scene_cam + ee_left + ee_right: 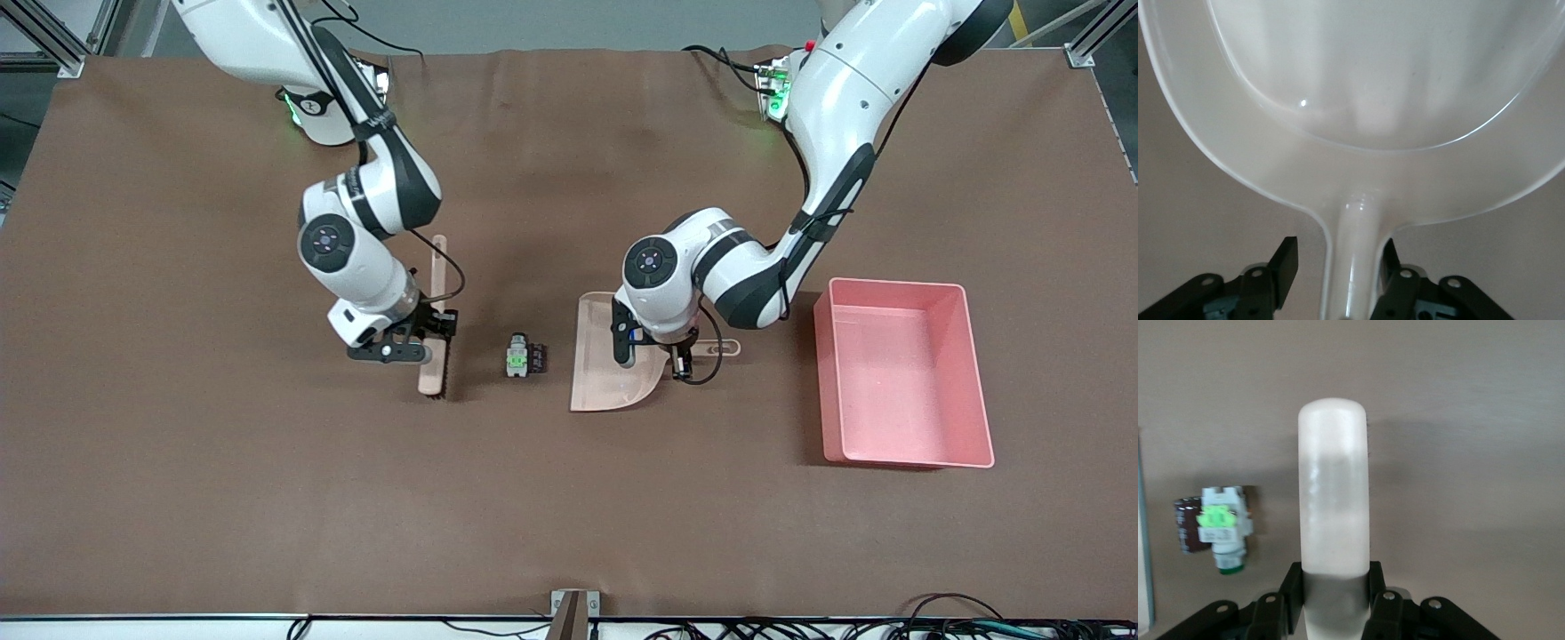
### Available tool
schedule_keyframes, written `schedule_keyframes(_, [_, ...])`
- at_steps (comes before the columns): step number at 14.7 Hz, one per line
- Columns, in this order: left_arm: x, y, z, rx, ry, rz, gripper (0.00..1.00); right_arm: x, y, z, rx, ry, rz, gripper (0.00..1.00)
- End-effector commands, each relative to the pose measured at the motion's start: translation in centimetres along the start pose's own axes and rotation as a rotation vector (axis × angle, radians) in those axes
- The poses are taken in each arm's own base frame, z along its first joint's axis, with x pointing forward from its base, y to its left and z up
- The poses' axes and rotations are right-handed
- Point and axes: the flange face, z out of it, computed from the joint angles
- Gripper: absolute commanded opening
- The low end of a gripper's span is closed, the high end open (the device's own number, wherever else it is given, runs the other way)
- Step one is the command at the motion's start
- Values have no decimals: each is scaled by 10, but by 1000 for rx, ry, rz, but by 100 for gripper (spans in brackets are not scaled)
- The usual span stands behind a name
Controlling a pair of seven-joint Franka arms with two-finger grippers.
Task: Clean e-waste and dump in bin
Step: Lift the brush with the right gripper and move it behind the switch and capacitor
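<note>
Right gripper [418, 342], left of frame centre, is clamping the brush [435, 307] by its handle. Left gripper [656, 356], right of centre, is straddling the dustpan [597, 356] handle, jaws narrowing, one finger apparently not yet touching. E-waste [524, 357] is lying mid-frame between brush and dustpan; bin [978, 391] is sitting at right. Best to seat the grip squarely on the handle, keeping the pan lip flat on the table before sweeping.

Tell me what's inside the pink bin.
The pink bin shows only its bare floor; nothing lies in it. Its tall wall nearest the camera may hide a thin strip of floor.
</note>
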Motion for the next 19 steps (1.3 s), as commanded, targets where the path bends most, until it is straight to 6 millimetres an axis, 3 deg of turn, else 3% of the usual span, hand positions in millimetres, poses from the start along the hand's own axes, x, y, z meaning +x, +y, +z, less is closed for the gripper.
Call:
schedule_keyframes(1, [-6,4,-13,25,2,11,55,-6,-30,23,15,23,48,1])
schedule_keyframes(5, [-5,5,-13,24,3,4,53,-10,-34,35,19,37,49,1])
schedule_keyframes(10, [-4,5,-11,19,5,-5,47,-25,-58,48,84,6,132,1])
schedule_keyframes(16, [-2,7,-9,0,14,-23,17,-43,-84,62,124,32,141,1])
schedule_keyframes(19, [5,10,-14,2,16,-50,14,-51,-93,71,129,45,129,1])
